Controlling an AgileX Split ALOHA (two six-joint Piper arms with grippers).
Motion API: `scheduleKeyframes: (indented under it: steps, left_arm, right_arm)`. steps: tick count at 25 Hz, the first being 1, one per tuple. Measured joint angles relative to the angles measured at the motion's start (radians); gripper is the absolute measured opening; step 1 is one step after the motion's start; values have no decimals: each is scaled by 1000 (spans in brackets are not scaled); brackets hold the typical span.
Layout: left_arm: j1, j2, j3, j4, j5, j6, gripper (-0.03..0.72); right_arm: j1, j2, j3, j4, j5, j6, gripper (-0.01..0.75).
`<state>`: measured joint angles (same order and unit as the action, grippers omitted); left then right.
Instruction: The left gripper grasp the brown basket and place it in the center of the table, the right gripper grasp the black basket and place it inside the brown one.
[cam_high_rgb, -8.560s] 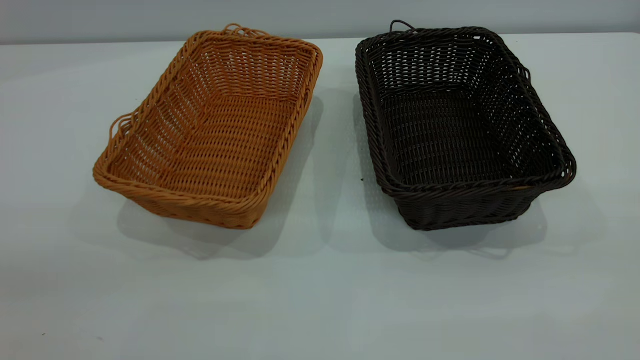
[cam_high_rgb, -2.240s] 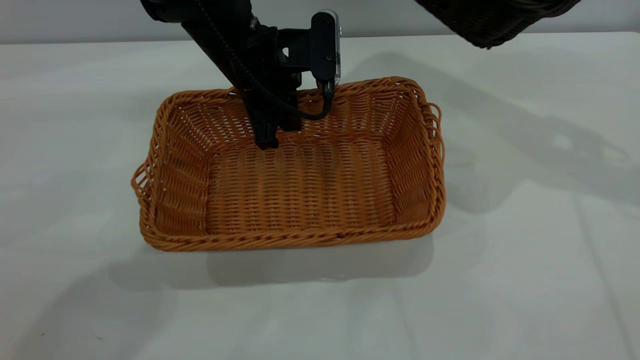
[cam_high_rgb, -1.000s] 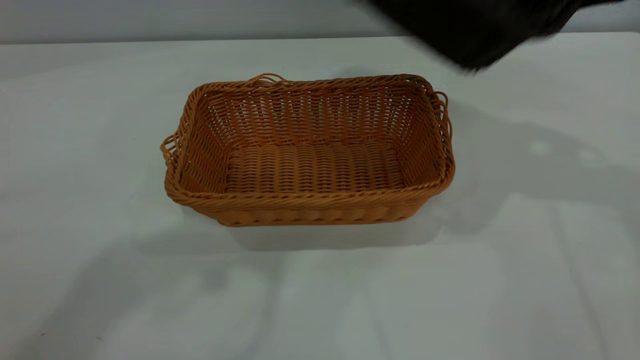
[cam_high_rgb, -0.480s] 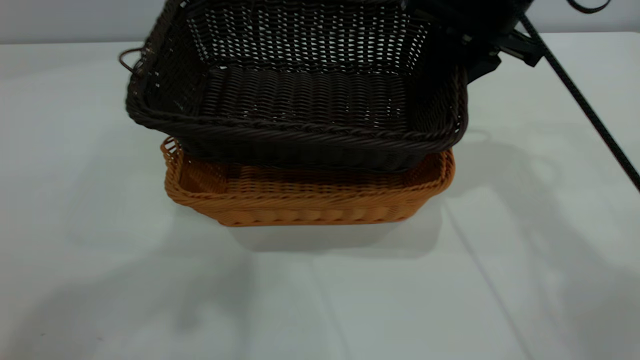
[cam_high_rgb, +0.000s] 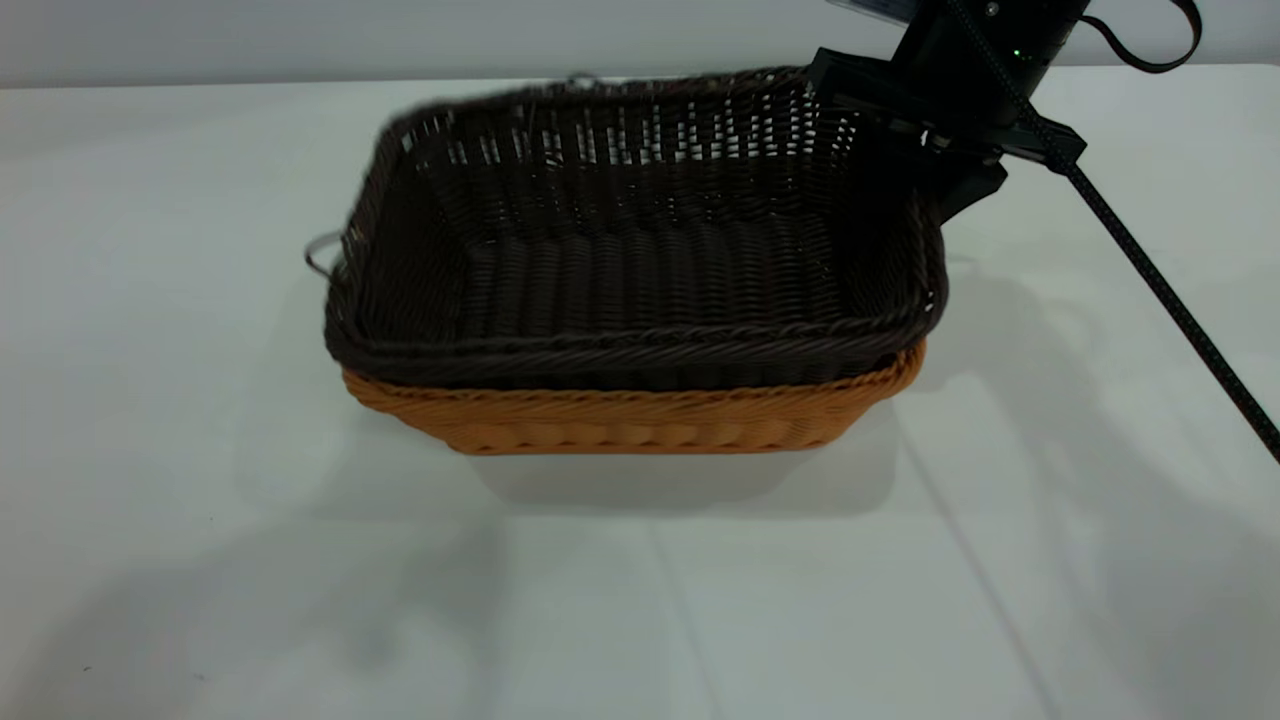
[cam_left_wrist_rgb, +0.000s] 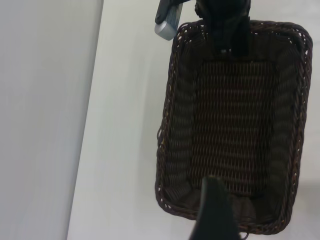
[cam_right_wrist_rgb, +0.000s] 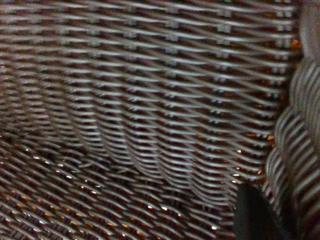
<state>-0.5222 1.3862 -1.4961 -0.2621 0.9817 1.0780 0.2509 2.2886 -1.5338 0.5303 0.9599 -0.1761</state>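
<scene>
The black basket (cam_high_rgb: 640, 260) sits nested inside the brown basket (cam_high_rgb: 640, 415) at the middle of the table (cam_high_rgb: 200, 560); only the brown basket's front wall and rim show beneath it. My right gripper (cam_high_rgb: 937, 185) is opening to let go of the black basket's far right corner rim. In the right wrist view one finger (cam_right_wrist_rgb: 255, 215) lies against the dark weave (cam_right_wrist_rgb: 150, 100). My left gripper (cam_left_wrist_rgb: 245, 234) hangs open and empty above the black basket (cam_left_wrist_rgb: 235, 125); one of its fingers (cam_left_wrist_rgb: 216, 210) shows. It is out of the exterior view.
The right arm's black cable (cam_high_rgb: 1150, 270) runs down to the right across the table. The table's far edge meets a grey wall (cam_high_rgb: 300, 40). In the left wrist view the right arm (cam_left_wrist_rgb: 225, 25) stands over the basket's far end.
The black basket has come down from hovering tilted above the brown basket to sitting inside it. Earlier the left arm let go of the brown basket and left the exterior view.
</scene>
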Motion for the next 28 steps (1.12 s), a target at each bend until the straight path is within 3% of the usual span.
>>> scheduleKeyframes:
  steps: [5, 9, 14, 22, 28]
  left_arm:
    - [0, -14, 0, 0, 1, -1, 471]
    - [0, -72, 0, 2, 20, -7, 471]
    - [0, -223, 0, 4, 44, -138, 471]
    - [0, -500, 0, 149, 185, -570, 471]
    - [0, -599, 25, 262, 186, -901, 470]
  right_arm:
    - [0, -35, -4, -3, 83, -46, 430]
    - [-3, -117, -4, -32, 181, -69, 552]
    - [-4, -327, -4, -105, 237, -62, 577]
    - [-4, -817, 2, -229, 271, 46, 577]
    - [-4, -1201, 170, -269, 289, 83, 579]
